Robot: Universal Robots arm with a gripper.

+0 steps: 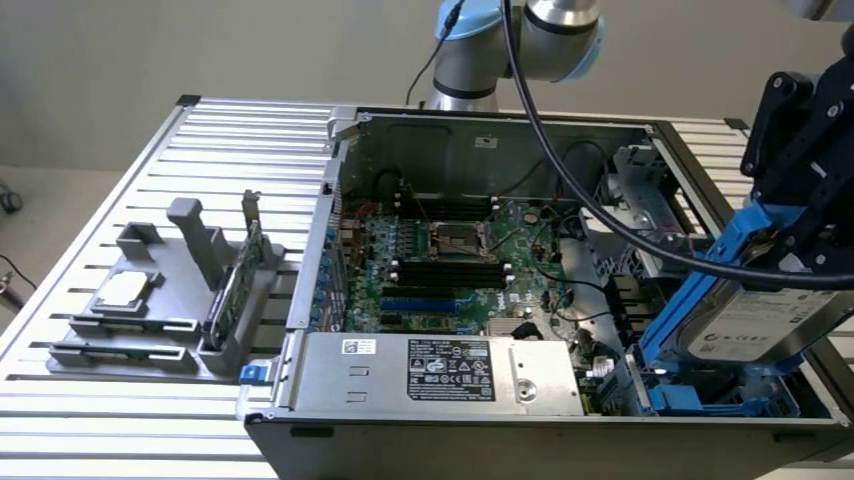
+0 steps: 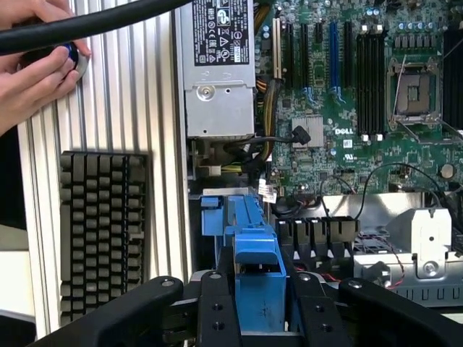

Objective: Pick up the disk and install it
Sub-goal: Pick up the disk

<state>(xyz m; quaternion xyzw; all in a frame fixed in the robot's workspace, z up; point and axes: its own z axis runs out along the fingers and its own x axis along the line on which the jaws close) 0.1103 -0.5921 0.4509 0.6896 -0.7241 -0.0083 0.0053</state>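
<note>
The disk (image 1: pixel 751 325), silver-grey with a white label in a bright blue carrier (image 1: pixel 703 300), hangs tilted over the front corner of the open computer case (image 1: pixel 350 180) on the exterior view's right. My black gripper (image 1: pixel 797 235) is shut on its upper end. In the wrist view two black fingers (image 2: pixel 217 311) clamp the blue carrier (image 2: pixel 257 271) from both sides, gripper (image 2: pixel 262 318). Directly below the disk sits a blue drive bay (image 1: pixel 694 402) inside the case.
A motherboard (image 1: pixel 454 260) and a power supply (image 1: pixel 434 370) occupy the case, with black cables across it. A grey fixture (image 1: pixel 147 310) holds a silver chip (image 1: pixel 123 290) and a green card (image 1: pixel 234 290). A person's hand (image 2: pixel 32 76) rests beside a keyboard (image 2: pixel 101 231).
</note>
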